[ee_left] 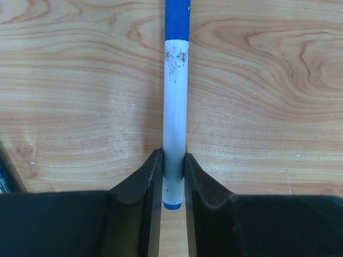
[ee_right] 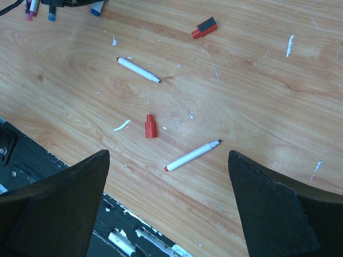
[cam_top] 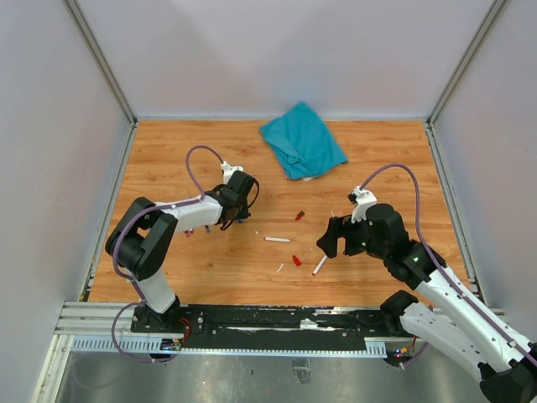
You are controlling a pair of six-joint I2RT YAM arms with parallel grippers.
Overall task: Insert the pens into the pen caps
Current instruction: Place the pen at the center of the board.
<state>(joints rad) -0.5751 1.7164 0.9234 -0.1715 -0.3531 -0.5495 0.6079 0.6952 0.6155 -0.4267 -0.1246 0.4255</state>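
On the wooden table [cam_top: 210, 269], at its left side: left gripper [ee_left: 173, 160] clamped on the barrel of a blue-ended pen [ee_left: 175, 101]. At right: right gripper [ee_right: 167, 158], jaws wide apart and holding nothing, above a loose pen [ee_right: 192, 156] and a red cap [ee_right: 150, 127].

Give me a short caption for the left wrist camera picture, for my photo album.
Left gripper pinching a white pen with a blue end, the wooden table behind it.

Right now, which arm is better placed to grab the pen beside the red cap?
Right: the right gripper hangs open over that pen and cap; the left gripper holds a blue pen.
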